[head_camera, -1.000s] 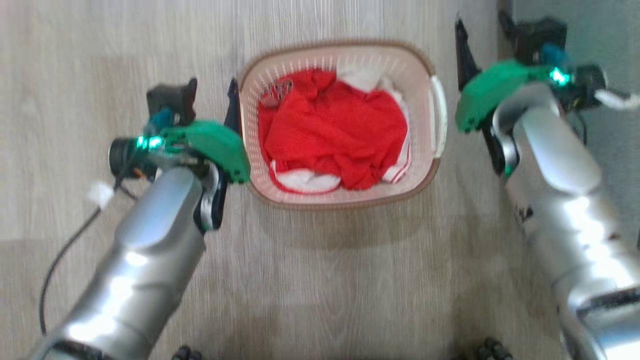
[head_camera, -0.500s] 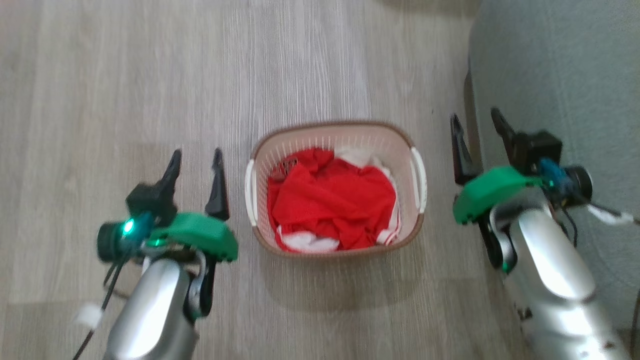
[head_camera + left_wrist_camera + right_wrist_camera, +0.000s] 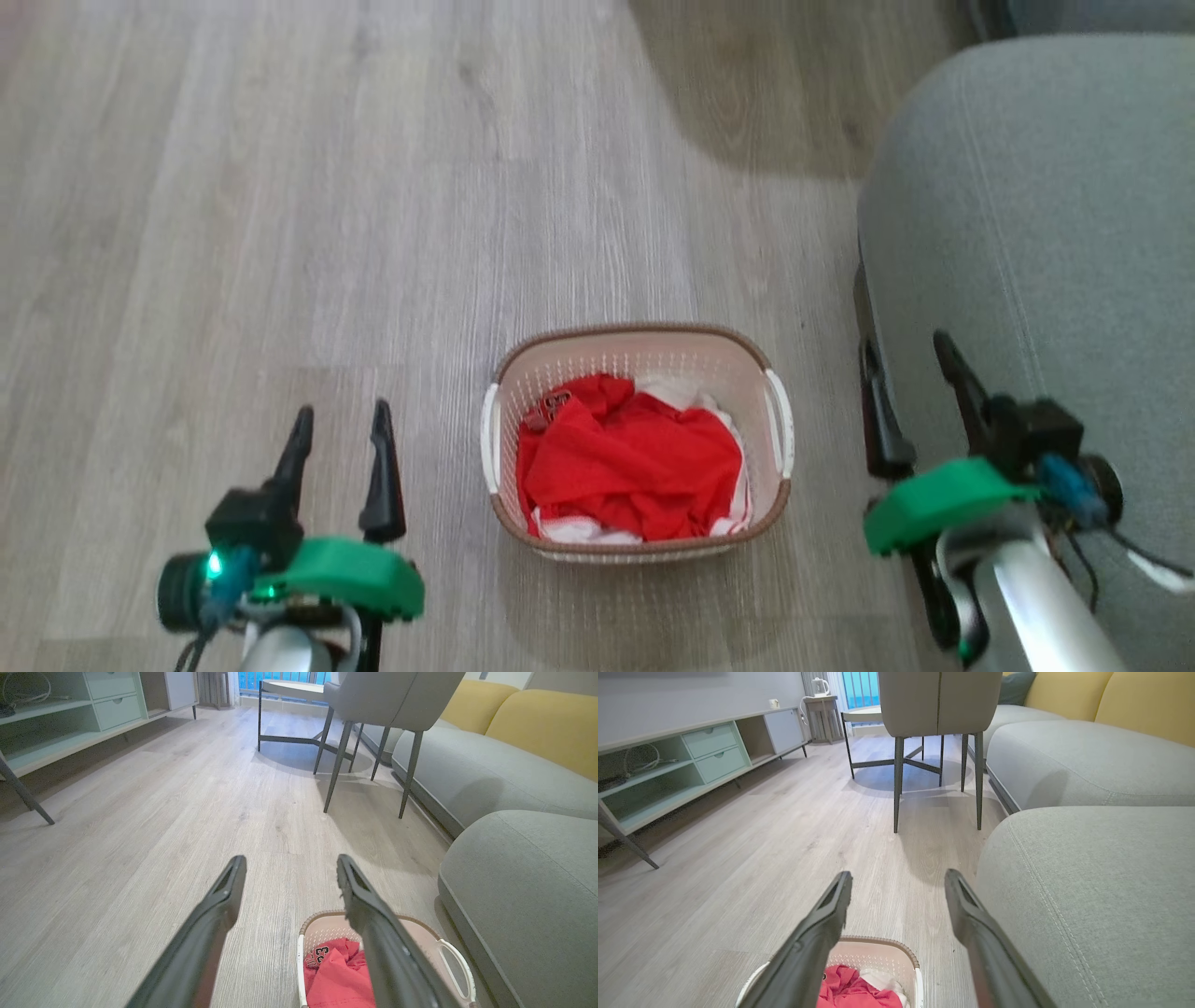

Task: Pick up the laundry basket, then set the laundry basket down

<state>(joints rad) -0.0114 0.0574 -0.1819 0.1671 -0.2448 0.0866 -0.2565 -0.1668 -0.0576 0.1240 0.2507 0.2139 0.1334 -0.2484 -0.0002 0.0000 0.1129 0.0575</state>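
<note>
Your cream perforated plastic laundry basket (image 3: 635, 329), brown-rimmed: upright, long axis left-right | pale wood-plank floor (image 3: 280, 233), grey fabric sofa (image 3: 1027, 233) right | left gripper (image 3: 342, 411), right gripper (image 3: 905, 343): fingers spread, empty

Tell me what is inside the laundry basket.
The laundry basket holds a crumpled red garment with white trim, and white cloth peeks out at the far side. Whatever lies beneath the clothes is covered.

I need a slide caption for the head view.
The laundry basket, holding red clothes, stands on the wood floor between the open left gripper and open right gripper.
</note>
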